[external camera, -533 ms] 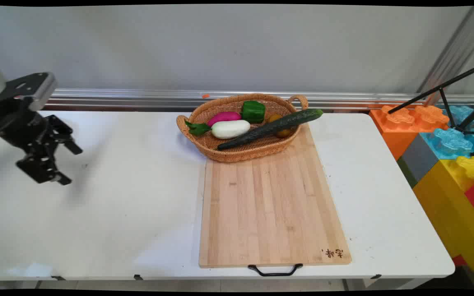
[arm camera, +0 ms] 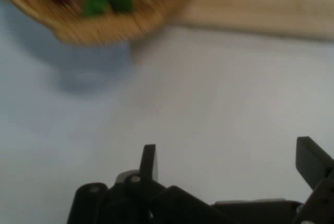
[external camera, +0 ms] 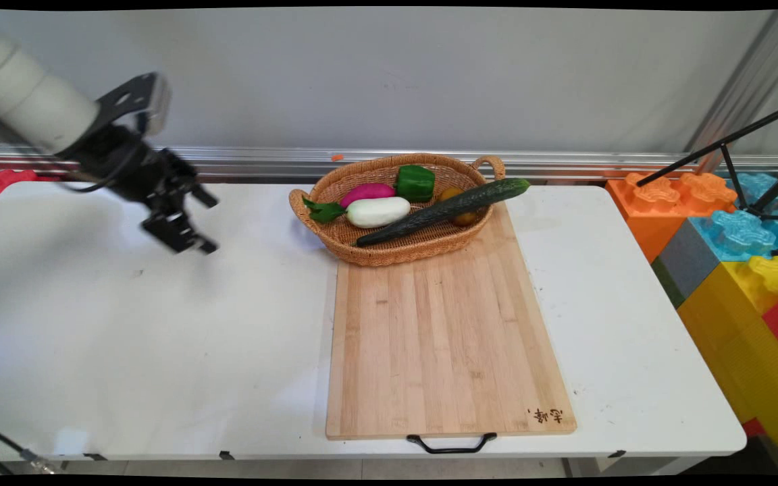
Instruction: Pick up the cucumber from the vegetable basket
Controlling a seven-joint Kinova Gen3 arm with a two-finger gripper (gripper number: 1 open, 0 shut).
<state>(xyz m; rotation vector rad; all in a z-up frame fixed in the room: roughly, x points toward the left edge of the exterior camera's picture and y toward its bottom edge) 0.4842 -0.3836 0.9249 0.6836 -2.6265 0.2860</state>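
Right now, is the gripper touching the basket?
Apart. The main view shows the gripper open over bare table, with a clear gap left of the basket.

high front view, close hand view

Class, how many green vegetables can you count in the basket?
2: a green pepper at the basket's back, and a long cucumber lying diagonally, its tip over the right rim. Others may be hidden.

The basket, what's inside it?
The basket holds a pink eggplant, a white one, a green pepper and a long cucumber poking over the rim. The cucumber partly covers something yellowish.
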